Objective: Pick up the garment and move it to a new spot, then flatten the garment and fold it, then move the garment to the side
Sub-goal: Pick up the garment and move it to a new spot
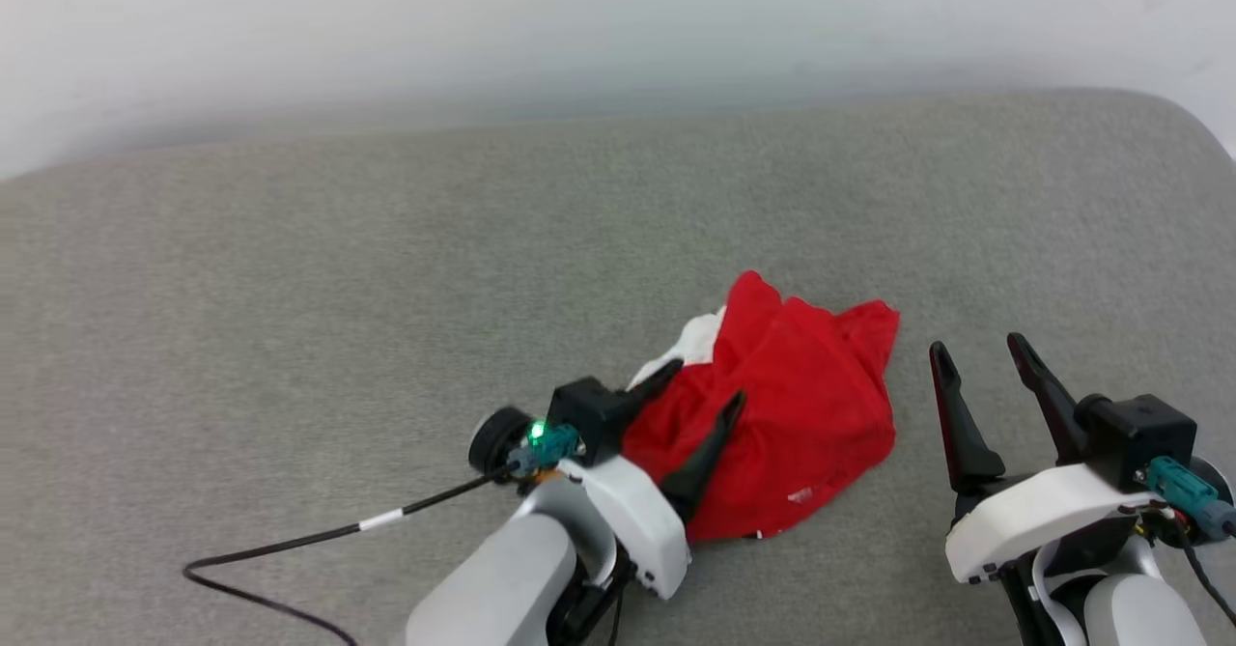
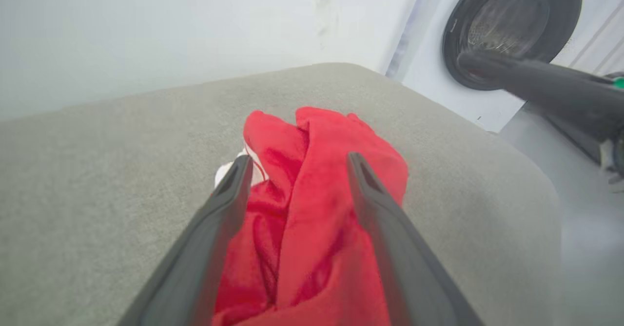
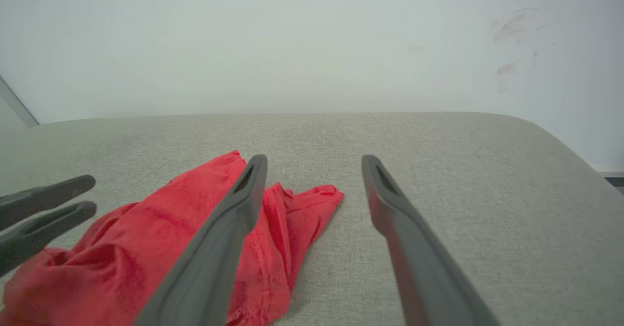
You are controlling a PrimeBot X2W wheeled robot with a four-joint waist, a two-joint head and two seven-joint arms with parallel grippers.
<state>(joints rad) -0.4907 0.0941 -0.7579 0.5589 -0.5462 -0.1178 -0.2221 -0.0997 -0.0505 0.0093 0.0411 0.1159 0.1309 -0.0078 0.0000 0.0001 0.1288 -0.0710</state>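
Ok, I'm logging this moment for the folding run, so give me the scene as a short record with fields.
garment: red, crumpled in a heap, some white showing, lying on the grey padded surface
left gripper: open, astride the heap, not closed on it
right gripper: open, to the garment's right, holding nothing
background: washing machine door, in the left wrist view

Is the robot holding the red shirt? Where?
Nothing is held. The left gripper is open over the shirt; the right gripper is open beside it.
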